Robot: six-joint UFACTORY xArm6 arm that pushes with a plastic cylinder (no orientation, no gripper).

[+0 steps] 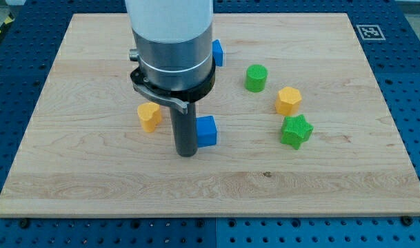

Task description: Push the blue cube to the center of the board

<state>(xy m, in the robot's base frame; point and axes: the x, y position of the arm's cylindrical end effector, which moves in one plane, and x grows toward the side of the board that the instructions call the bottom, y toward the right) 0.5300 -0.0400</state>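
A blue cube sits on the wooden board, a little left of the middle. My tip rests on the board right against the cube's left side, slightly toward the view's bottom. A second blue block shows partly behind the arm near the view's top; its shape is hidden.
A yellow block lies left of my tip. A green cylinder, a yellow hexagonal block and a green star-shaped block stand to the right. The arm's wide body covers the top middle of the board.
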